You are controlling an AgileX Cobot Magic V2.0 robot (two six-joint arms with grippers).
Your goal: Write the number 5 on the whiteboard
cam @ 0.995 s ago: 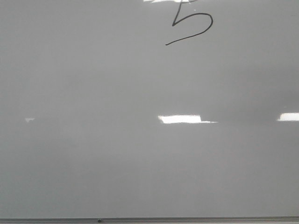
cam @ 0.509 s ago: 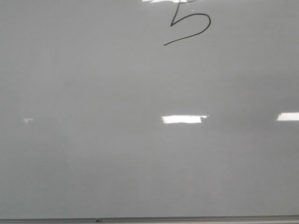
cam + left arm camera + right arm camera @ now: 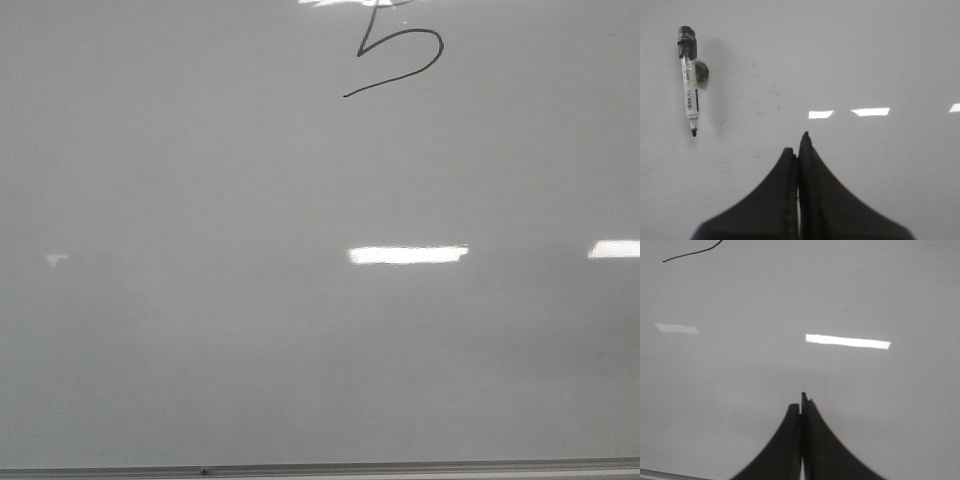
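The whiteboard (image 3: 200, 300) fills the front view, glossy pale grey, with its thin grey edge strip (image 3: 400, 467) along the near side. The number 5 (image 3: 428, 58) is a thin black stroke at the far middle, its top cut by the frame; its long tail also shows in the right wrist view (image 3: 692, 253). My left gripper (image 3: 797, 145) is shut and empty over bare whiteboard (image 3: 880, 60). A black-capped marker (image 3: 689, 80) lies on the board well away from its fingers. My right gripper (image 3: 801, 402) is shut and empty over bare whiteboard (image 3: 890, 405). Neither gripper shows in the front view.
Bright white light reflections (image 3: 407, 254) lie on the board. A small dark round thing (image 3: 702, 72) sits beside the marker. The board's edge strip shows in the right wrist view (image 3: 660, 473).
The number 5 has drifted slightly left in the front view and the reflections have shifted a little. No gripper enters that view.
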